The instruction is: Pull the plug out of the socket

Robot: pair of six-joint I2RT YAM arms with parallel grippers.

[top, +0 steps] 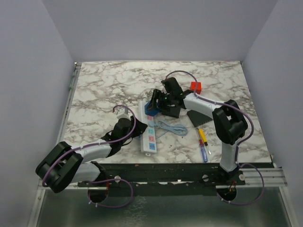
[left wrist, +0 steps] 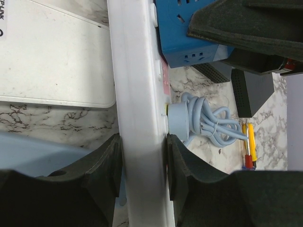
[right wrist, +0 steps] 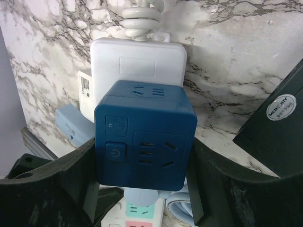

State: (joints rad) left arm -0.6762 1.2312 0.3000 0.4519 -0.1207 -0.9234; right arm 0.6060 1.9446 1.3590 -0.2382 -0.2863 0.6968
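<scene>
Left gripper point(left wrist: 142, 163), lower left in the overhead frame, is clamping the middle of the socket point(top: 148, 135), which is lying centre frame. Right gripper point(right wrist: 142, 178) is squeezing the blue cube plug point(right wrist: 144, 127), which is sitting at the strip's upper end. Risks: a slipping left clamp letting the strip rise with the plug, or pads sliding off the smooth sides.

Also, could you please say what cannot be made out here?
Pins of the dark blue cube-shaped plug: right wrist, under its body.
Ends of the long white plastic power strip: left wrist, cut by frame edges.
Plug seating: top view, behind the right gripper.
</scene>
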